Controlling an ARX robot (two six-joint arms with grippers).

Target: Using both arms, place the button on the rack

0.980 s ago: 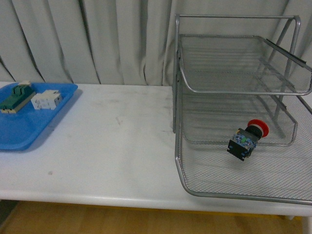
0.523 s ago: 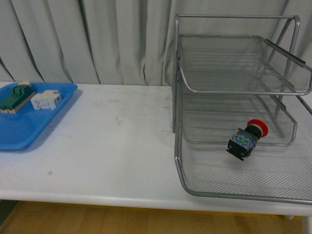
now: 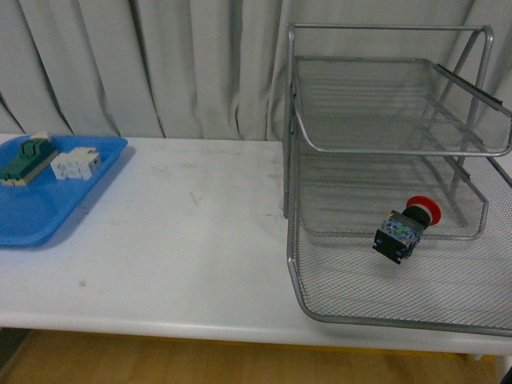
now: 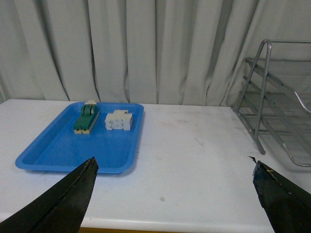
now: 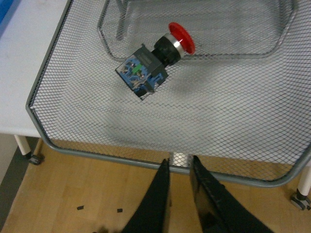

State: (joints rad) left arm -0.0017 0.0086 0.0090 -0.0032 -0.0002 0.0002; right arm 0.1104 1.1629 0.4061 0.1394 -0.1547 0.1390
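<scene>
Two claws: both hold nothing and sit back from the rack [image 3: 384, 160], but the right one is closing and on the move, so the job is still going on.
Right claw [image 5: 179, 170]: nearly closed, a thin gap between its tips, hanging off the rack's front rim above the floor, apart from the button.
Button [image 3: 406, 227]: lies on its side on the rack's bottom mesh tier, red cap toward the rack's back, black body toward the front lip; probably tipped over because the cap is round.
Left claw [image 4: 175, 194]: spread wide, empty, above the table [image 3: 184, 240], well apart from the rack.
Blue tray [image 3: 48, 192]: on the table, far from the rack, holding a green-and-cream block [image 3: 28, 158] and a white block [image 3: 77, 164], which the task does not call for.
</scene>
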